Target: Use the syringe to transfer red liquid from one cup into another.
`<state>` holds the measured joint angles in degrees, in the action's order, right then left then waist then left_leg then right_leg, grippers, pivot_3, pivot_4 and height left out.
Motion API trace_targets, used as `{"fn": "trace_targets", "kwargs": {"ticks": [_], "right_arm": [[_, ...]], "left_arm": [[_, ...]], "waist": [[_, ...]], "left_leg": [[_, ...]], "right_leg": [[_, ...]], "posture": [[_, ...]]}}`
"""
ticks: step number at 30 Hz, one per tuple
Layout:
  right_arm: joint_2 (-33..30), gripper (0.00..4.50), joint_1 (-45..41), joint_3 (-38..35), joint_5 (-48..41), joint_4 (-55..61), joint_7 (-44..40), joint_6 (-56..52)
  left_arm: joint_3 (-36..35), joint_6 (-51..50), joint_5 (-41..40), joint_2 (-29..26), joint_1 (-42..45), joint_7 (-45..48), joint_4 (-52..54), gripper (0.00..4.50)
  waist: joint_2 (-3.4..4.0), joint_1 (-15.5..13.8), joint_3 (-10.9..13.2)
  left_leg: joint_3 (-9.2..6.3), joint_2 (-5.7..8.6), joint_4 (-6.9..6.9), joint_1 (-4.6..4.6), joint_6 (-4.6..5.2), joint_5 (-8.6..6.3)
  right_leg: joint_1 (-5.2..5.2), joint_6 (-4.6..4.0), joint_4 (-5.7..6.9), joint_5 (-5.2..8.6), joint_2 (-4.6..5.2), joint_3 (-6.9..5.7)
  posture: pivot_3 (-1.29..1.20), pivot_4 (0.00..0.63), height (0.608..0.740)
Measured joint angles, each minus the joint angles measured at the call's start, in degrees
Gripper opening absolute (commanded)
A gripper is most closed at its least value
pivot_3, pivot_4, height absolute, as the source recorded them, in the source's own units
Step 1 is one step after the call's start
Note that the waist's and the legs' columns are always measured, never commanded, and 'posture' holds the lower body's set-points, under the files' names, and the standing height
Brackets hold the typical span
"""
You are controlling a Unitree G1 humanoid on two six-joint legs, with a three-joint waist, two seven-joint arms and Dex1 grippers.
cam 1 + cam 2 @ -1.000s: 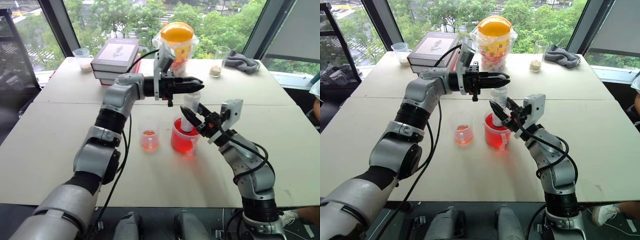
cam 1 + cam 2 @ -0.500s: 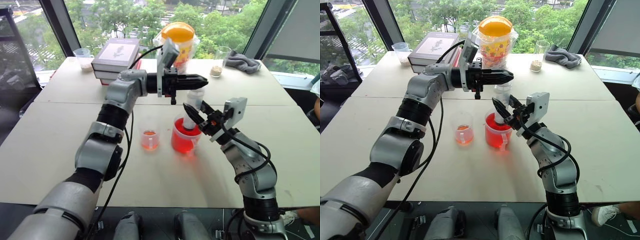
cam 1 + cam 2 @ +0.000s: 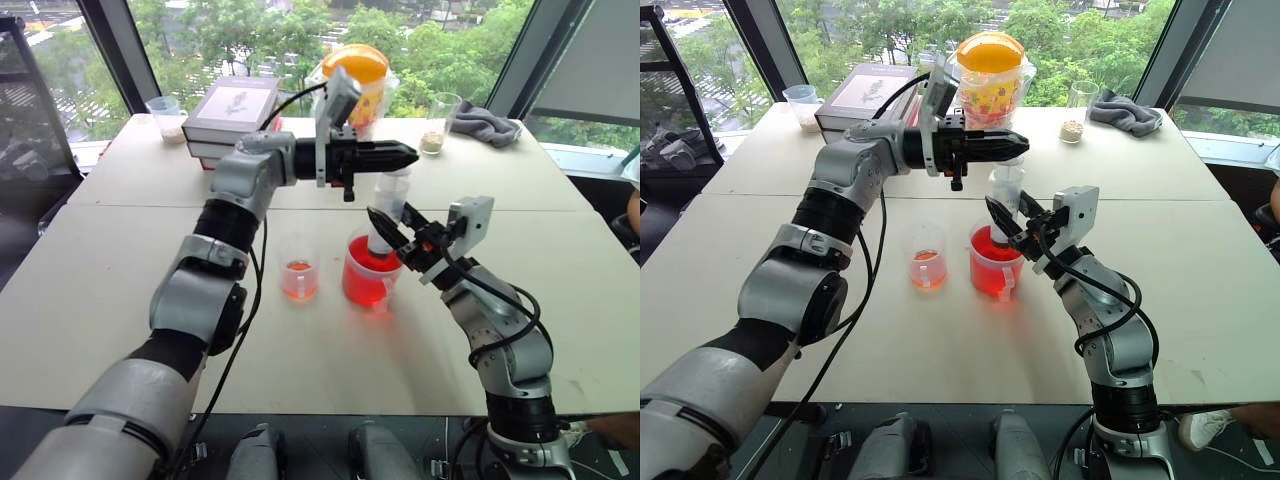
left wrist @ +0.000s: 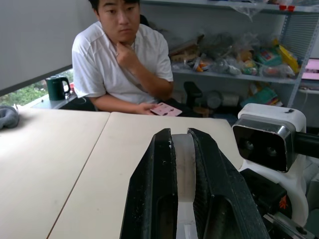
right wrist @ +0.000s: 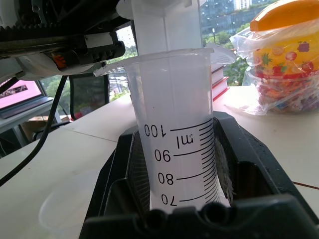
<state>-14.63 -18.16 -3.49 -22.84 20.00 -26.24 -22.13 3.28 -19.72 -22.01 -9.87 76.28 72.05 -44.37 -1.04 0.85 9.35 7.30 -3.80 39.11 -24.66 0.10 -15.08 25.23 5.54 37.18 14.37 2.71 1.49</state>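
Two pincers worked over the surface (image 3: 120,300). I saw the right pincer (image 3: 388,232) pinching the barrel of the syringe (image 3: 385,215), which stood upright with its tip in the handled cup (image 3: 368,278) of red liquid (image 3: 362,288). My left pincer (image 3: 405,155), at 12 o'clock above it, was clamped on the white plunger (image 3: 1007,166). At 9 o'clock of the handled cup stood the small cup (image 3: 299,274), just beside it.

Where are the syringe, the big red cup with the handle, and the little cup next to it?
syringe (image 5: 174,124): right wrist view, on its clear barrel by the printed scale.
handled cup (image 3: 365,288): left eye view, on its red-filled wall.
small cup (image 3: 299,280): left eye view, on its orange-red lower part.
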Motion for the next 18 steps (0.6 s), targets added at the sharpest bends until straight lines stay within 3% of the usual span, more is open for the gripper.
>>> {"fn": "trace_targets", "kwargs": {"ticks": [17, 18], "right_arm": [[-0.3, 1.40, -0.8, 0.1, 0.0, 0.1, 0.0, -0.9], [-0.4, 1.40, -1.0, 0.1, 0.0, 0.2, 0.0, -1.1]], "left_arm": [[-1.3, -0.1, 0.0, -0.2, 0.1, -0.2, 0.9, 0.03], [-1.3, -0.3, 0.0, -0.3, 0.1, -0.2, 1.3, 0.91]], "waist": [[0.00, 0.0, 0.0], [0.00, 0.0, 0.0]], "left_leg": [[0.00, 0.00, 0.00, 0.00, 0.00, 0.00], [0.00, 0.00, 0.00, 0.00, 0.00, 0.00]], "right_leg": [[0.00, 0.00, 0.01, 0.00, 0.00, 0.00], [0.01, 0.00, 0.01, 0.00, 0.00, 0.00]], "posture": [[0.00, 0.150, 0.740], [0.00, 0.150, 0.740]]}}
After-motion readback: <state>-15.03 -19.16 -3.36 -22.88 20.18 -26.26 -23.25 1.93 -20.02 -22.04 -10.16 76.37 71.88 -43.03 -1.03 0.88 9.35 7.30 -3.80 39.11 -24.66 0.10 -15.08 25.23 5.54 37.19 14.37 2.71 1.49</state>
